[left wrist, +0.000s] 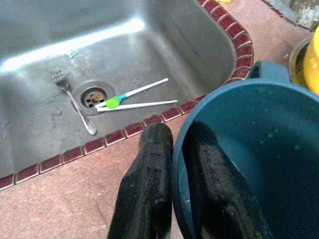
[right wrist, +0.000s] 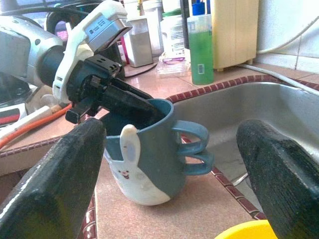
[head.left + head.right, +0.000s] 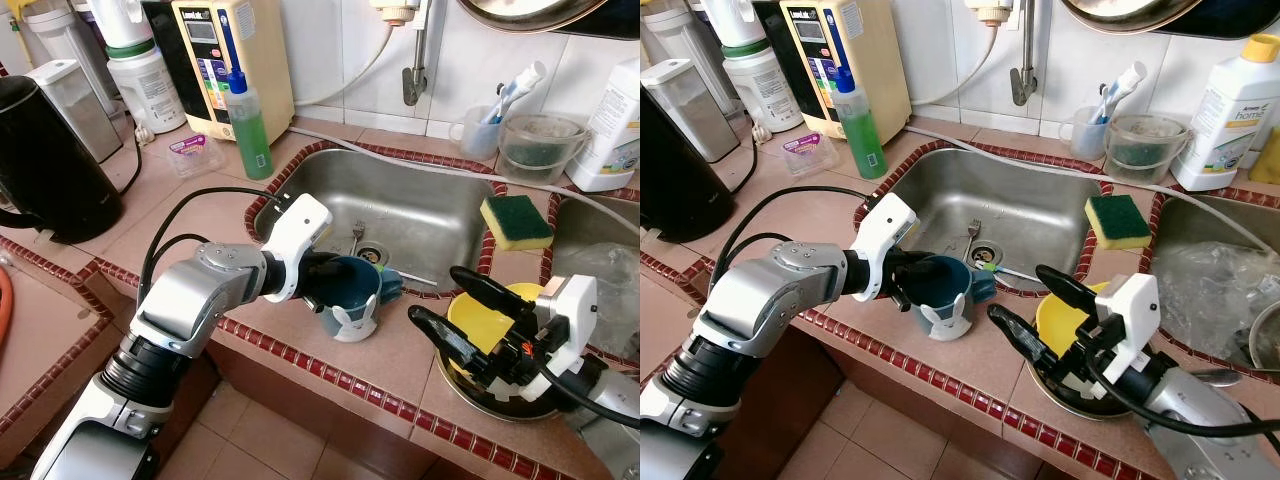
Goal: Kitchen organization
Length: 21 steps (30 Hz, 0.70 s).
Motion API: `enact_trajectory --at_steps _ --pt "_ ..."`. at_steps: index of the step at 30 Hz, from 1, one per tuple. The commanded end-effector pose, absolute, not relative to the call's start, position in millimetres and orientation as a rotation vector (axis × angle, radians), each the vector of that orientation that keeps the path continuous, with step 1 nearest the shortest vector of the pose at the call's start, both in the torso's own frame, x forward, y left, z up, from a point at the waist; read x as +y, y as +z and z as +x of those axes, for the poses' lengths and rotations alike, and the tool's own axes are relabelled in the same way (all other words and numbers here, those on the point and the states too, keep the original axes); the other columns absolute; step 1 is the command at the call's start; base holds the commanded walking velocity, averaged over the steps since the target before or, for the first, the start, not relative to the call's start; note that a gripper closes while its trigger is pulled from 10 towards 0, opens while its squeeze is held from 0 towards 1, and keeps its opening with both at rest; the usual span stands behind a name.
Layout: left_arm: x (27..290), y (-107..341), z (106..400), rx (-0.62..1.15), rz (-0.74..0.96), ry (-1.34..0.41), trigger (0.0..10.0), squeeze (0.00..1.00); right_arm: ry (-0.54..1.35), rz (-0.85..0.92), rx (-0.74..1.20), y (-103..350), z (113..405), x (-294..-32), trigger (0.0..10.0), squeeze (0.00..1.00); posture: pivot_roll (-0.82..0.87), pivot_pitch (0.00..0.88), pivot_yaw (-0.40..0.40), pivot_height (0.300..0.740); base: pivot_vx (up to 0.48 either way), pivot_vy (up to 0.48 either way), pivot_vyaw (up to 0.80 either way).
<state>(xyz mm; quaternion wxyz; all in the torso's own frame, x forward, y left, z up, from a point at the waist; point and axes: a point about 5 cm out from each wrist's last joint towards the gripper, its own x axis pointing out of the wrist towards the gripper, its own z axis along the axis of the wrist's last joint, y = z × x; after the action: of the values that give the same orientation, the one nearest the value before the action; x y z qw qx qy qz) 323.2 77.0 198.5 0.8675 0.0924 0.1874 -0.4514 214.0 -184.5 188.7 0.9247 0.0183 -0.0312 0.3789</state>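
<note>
A: What is seen nearest, at the lower right of the left eye view?

B: The right gripper (image 3: 445, 300) is seen there, its two fingers spread wide apart with nothing held. It is positioned over a yellow bowl (image 3: 480, 322), which is set in a metal pan (image 3: 470, 392) on the counter (image 3: 400, 350).

A: Where is the mug located?

B: The mug (image 3: 350, 297), blue with a white rabbit face, is stood upright at centre frame on the counter strip in front of the sink (image 3: 400, 205). Its handle is turned toward the sink.

A: How is it held?

B: The left gripper (image 1: 172, 189) is clamped on the mug's rim: one finger is placed inside the mug, the other outside, as shown in the left wrist view. The left arm is extended from the lower left.

A: What is recorded in the basin?

B: A fork (image 1: 75, 102) is laid beside the drain (image 1: 93, 94), and two white sticks (image 1: 139, 98) joined by a green piece are laid just past it.

A: And farther back?

B: A sponge (image 3: 515, 222) is set on the sink's right edge. A green bottle (image 3: 248, 125) is stood at upper centre-left, with a black kettle (image 3: 45, 160) at far left. A cup of toothbrushes (image 3: 485, 125) is placed at upper right.
</note>
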Motion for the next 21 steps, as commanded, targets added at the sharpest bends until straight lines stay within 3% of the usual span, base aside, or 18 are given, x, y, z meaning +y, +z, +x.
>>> enact_trajectory --at_steps 1,10,21 --pt "86.7 206.0 328.4 0.375 0.194 -0.918 0.0 0.0 0.81 0.037 -0.079 193.0 213.5 -178.5 10.0 0.0 -0.19 0.083 0.14 0.74 0.0 0.0 0.0" --pt "104.7 224.9 337.0 0.3 0.136 -0.872 0.0 0.0 0.813 0.069 -0.121 200.1 221.0 -178.5 10.0 0.0 -0.19 0.068 0.118 0.74 0.0 0.0 0.0" --pt "128.8 252.5 343.9 0.122 -0.161 -0.788 0.0 0.0 0.753 0.153 -0.225 215.1 238.0 -174.7 10.0 0.0 -0.16 0.064 0.086 0.74 0.0 0.0 0.0"
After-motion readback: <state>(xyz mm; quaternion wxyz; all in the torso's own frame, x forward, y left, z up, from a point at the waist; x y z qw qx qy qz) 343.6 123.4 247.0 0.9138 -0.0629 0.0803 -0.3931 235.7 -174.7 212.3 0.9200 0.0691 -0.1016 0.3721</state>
